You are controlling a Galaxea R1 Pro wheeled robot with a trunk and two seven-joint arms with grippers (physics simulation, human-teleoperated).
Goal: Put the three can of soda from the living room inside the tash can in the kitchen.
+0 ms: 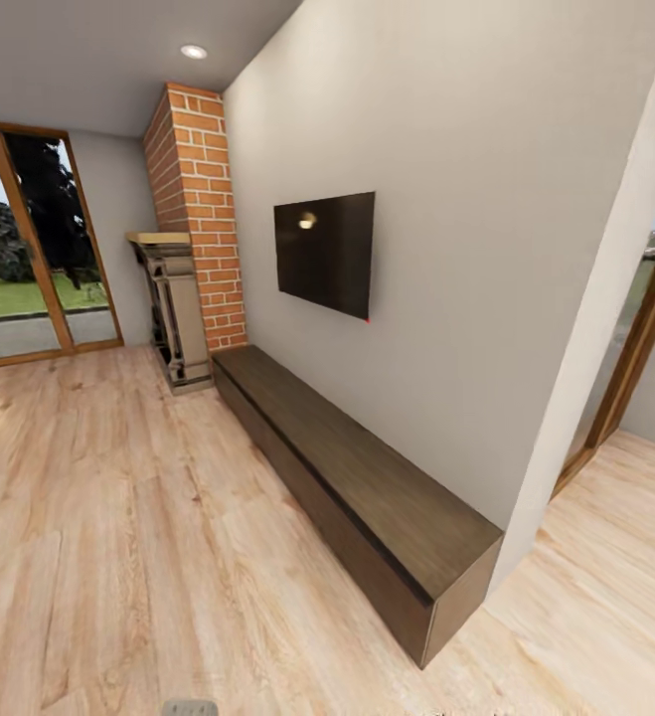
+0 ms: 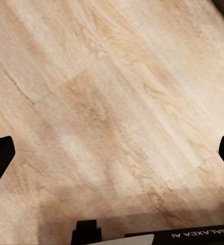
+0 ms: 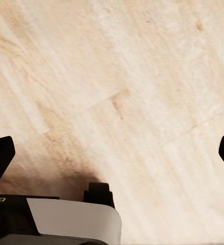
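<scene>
Light wood floor (image 1: 118,517) runs beside a dark bench (image 1: 367,487), seemingly bare.

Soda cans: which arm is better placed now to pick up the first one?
Neither yet. Both the left gripper and the right gripper hang open over bare wood floor, holding nothing.

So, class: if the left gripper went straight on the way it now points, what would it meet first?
Probably the wood plank floor: nothing lies between the open left gripper and it, though depth is unclear.
</scene>
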